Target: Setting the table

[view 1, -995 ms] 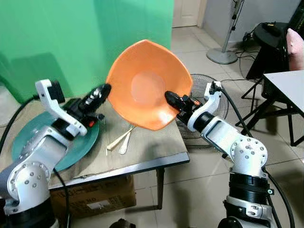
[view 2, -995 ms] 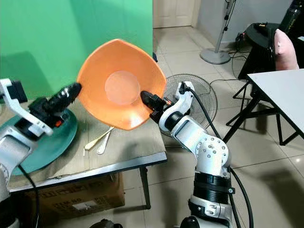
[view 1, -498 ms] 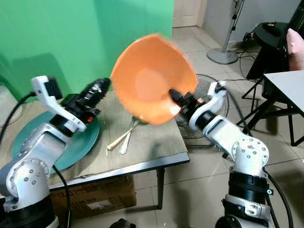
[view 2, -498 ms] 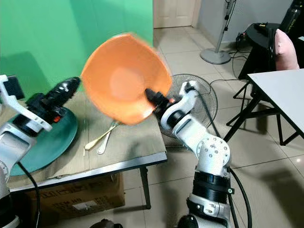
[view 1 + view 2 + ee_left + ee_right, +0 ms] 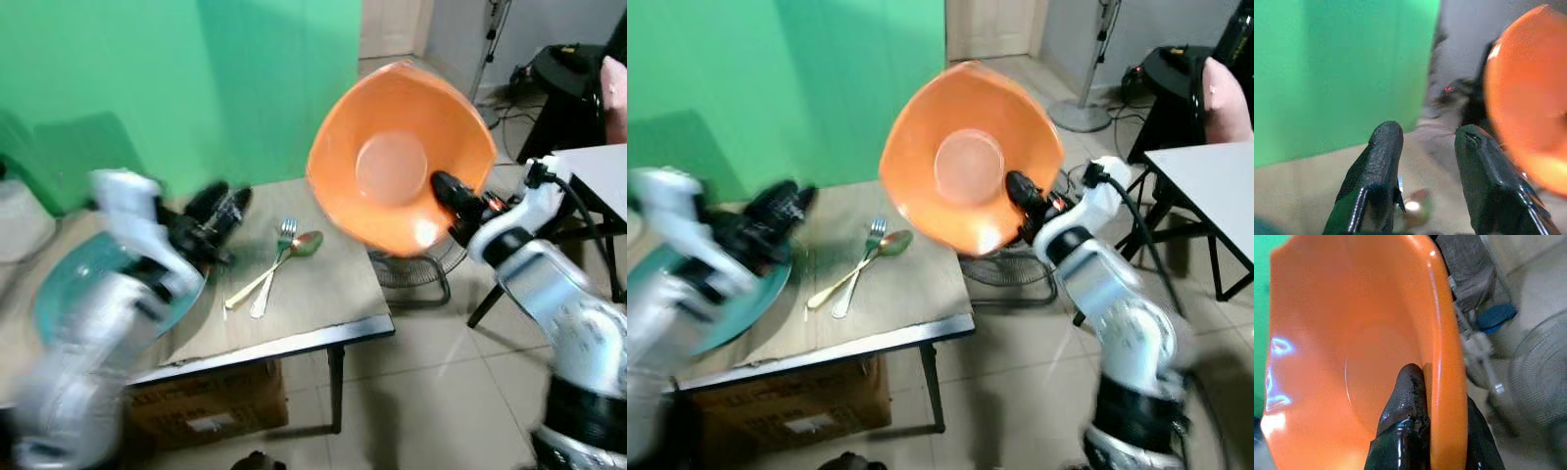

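Orange plastic dominates the scene: the orange bowl (image 5: 402,157) is pinched by its rim in the right gripper (image 5: 449,191), one black finger inside the wall and one outside, and it hangs tilted on edge, its hollow facing the robot, in the air past the table's right edge rather than over it. The table (image 5: 323,313) and the teal plate (image 5: 73,294) lie to the left of and below the bowl, but the coming move looks like a rightward carry away from them with the bowl still tilted. The left gripper (image 5: 220,211) hovers well above the tabletop just beside the plate, its fingers (image 5: 1378,166) parted and empty, nearer the fork (image 5: 274,269) and spoon (image 5: 279,262) than the right is. Compared with a second ago, the bowl sits further right and higher, clear of the cutlery it covered, and the left arm now blurs.
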Available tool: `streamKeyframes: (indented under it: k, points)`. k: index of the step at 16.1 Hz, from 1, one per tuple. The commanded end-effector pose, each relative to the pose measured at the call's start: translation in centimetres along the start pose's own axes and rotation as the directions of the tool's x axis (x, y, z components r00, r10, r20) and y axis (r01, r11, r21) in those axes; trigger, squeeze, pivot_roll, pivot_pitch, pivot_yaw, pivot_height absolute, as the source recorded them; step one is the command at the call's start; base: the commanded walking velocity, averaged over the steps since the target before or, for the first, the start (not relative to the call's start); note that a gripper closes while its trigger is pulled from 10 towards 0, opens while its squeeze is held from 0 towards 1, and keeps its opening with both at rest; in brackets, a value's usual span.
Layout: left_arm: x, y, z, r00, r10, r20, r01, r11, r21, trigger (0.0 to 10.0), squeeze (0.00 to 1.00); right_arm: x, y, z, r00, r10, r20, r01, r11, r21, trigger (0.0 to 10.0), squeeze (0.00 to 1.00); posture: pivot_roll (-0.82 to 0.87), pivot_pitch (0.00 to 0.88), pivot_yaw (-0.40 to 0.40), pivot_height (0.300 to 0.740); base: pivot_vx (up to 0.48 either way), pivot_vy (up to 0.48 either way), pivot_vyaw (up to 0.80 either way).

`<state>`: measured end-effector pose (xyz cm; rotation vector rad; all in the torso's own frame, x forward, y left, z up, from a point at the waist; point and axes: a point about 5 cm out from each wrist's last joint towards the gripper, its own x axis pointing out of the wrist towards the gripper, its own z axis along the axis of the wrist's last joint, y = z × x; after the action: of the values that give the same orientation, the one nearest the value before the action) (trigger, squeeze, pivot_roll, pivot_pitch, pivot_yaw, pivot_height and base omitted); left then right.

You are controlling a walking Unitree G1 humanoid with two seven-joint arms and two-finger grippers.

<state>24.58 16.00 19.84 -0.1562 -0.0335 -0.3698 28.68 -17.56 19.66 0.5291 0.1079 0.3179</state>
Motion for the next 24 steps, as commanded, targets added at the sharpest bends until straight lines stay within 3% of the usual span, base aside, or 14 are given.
streamKeyframes:
  k: [1, 2, 3, 6, 8, 11, 14, 19, 24]
  points:
    - [0.5, -0.2, -0.5, 0.998, 0.066, -0.001, -0.066, 0.994, 0.092, 10.0, 0.0, -0.3, 1.0, 0.8, 0.999, 0.013, 0.053, -0.01, 0.998, -0.065, 10.0, 0.0, -0.1, 0.0, 0.09, 0.74, 0.0, 0.0, 0.0]
    - [0.9, -1.0, -1.4, 0.997, 0.068, -0.028, -0.062, 0.98, 0.187, 10.0, 0.0, -0.8, 0.9, 0.9, 0.997, -0.029, 0.07, 0.039, 0.99, -0.139, 10.0, 0.0, -0.1, 0.0, 0.09, 0.74, 0.0, 0.0, -0.8]
    - [1.1, -1.8, -2.1, 0.996, 0.076, -0.048, -0.065, 0.976, 0.209, 10.0, 0.0, -1.7, 1.0, 0.3, 0.995, -0.064, 0.078, 0.08, 0.969, -0.233, 10.0, 0.0, -0.1, 0.0, 0.088, 0.74, 0.0, 0.0, -0.8]
    - [0.9, -2.7, -2.6, 0.995, 0.098, -0.021, -0.093, 0.979, 0.181, 10.0, 0.0, -2.9, 0.9, -0.6, 0.988, -0.119, 0.096, 0.138, 0.961, -0.238, 10.0, 0.0, -0.11, 0.0, 0.082, 0.74, 0.0, 0.0, -0.8]
    - [0.4, -3.0, -3.2, 0.991, 0.134, 0.002, -0.132, 0.97, 0.204, 10.0, 0.0, -3.7, 0.8, -1.2, 0.982, -0.16, 0.097, 0.179, 0.951, -0.252, 10.0, 0.0, -0.11, 0.0, 0.082, 0.74, 0.0, 0.0, -0.8]
    - [-0.2, -2.6, -3.4, 0.986, 0.168, -0.003, -0.163, 0.96, 0.227, 10.0, 0.0, -3.7, 0.4, -1.9, 0.976, -0.203, 0.078, 0.218, 0.924, -0.313, 10.0, 0.0, -0.11, 0.0, 0.076, 0.74, 0.0, 0.0, -0.8]
    - [-0.8, -2.1, -3.4, 0.98, 0.199, 0.007, -0.195, 0.949, 0.246, 10.0, 0.0, -3.9, 0.2, -2.2, 0.965, -0.248, 0.09, 0.263, 0.919, -0.295, 10.0, 0.0, -0.11, 0.0, 0.077, 0.74, 0.0, 0.0, -0.8]
    - [-1.0, -2.2, -4.1, 0.977, 0.21, -0.021, -0.198, 0.948, 0.249, 10.0, 0.0, -2.9, 0.6, -2.6, 0.973, -0.225, 0.056, 0.231, 0.912, -0.338, 10.0, 0.0, -0.1, 0.008, 0.068, 0.74, 0.0, 0.0, -0.8]
    - [-1.3, -2.2, -4.1, 0.976, 0.215, -0.016, -0.206, 0.952, 0.228, 10.0, 0.0, -3.1, 0.3, -2.6, 0.968, -0.248, 0.037, 0.245, 0.904, -0.35, 10.0, 0.0, -0.11, 0.016, 0.069, 0.74, 0.0, 0.0, -0.8]
